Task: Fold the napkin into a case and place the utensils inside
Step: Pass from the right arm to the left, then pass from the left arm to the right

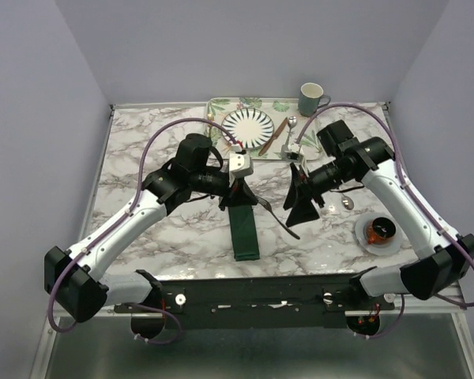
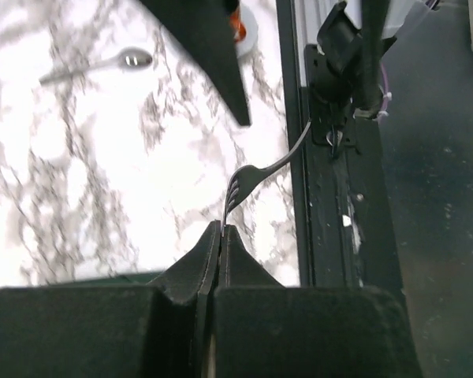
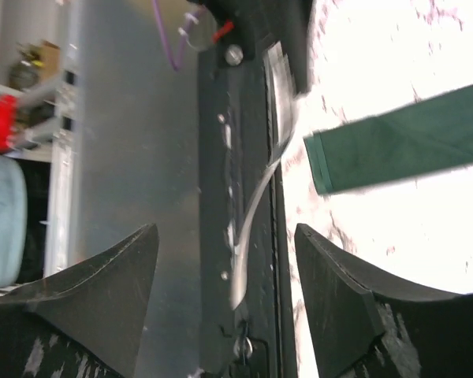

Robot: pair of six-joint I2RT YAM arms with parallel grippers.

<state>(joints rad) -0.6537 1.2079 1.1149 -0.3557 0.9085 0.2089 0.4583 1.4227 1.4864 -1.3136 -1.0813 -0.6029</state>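
Left claw [image 2: 221, 230]: clamped shut on the fork [image 2: 262, 168] tines.
Right claw [image 3: 225, 235]: open, fork handle loose between its jaws.
Case [image 1: 243, 229]: flat on the table [image 1: 142, 158], just beside the left claw.
Risk: with only a thin tine grip, the fork may swivel and miss the pocket.

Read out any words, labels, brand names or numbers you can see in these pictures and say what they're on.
None can be read. The grey-green ceramic mug, the black-and-white striped round plate, the leaf-patterned rectangular tray and the folded dark green cloth case bear no visible lettering.
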